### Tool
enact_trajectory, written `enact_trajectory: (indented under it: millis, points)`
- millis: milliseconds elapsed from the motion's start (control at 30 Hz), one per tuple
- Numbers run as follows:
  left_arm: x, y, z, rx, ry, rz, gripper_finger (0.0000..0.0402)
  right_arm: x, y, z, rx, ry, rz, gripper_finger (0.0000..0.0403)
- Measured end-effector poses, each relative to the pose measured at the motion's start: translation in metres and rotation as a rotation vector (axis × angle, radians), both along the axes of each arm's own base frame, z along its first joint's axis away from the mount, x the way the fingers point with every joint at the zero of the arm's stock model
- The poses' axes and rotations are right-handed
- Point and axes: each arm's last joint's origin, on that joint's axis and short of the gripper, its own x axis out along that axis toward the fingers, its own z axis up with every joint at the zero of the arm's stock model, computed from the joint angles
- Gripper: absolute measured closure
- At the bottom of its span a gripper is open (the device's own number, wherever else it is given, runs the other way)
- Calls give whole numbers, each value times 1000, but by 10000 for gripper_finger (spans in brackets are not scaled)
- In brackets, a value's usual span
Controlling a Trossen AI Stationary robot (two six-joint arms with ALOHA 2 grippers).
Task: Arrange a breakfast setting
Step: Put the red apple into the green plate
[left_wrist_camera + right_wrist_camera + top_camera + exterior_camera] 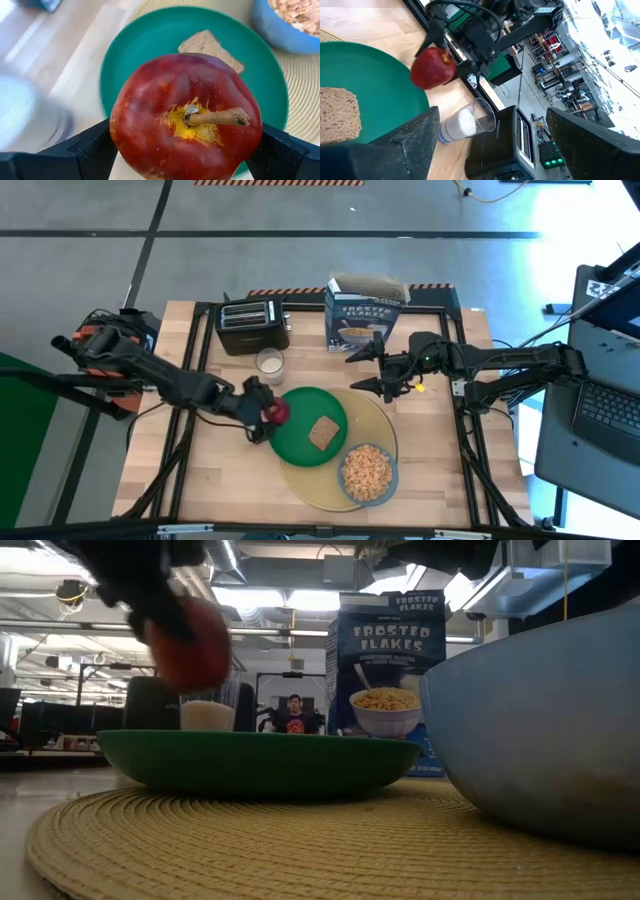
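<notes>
My left gripper is shut on a red apple above the left rim of the green plate. The plate holds a toast slice and lies on the round yellow mat. A blue-grey bowl of cereal sits on the mat's near right. The milk glass stands behind the plate. The blue cereal box stands at the far edge. My right gripper is open and empty in front of the box. The orange drink cup is out of view. My left gripper pinches the apple by its two opposite sides between its two fingers. The apple's stem faces the wrist camera. The apple is lifted clear, above the plate's left rim.
A black toaster stands at the far left of the table. A laptop sits on a stand to the table's right. A person shows in the room far behind the table.
</notes>
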Motion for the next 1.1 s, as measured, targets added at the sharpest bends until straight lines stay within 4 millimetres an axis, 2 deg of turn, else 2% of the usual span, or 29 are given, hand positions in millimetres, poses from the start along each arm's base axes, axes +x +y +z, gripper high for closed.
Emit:
enact_trajectory:
  millis: [167,400,700,1100]
  points:
    - [28,13,-18,-26,11,-47,48,0,0,0,0,0,0,61]
    - [47,23,-44,-54,67,-55,48,0,0,0,0,1,0,61]
    - [57,21,-55,-56,71,-122,41,0,0,0,0,2,0,61]
    - [57,20,-55,-66,57,-116,34,0,0,-1,0,7,0,61]
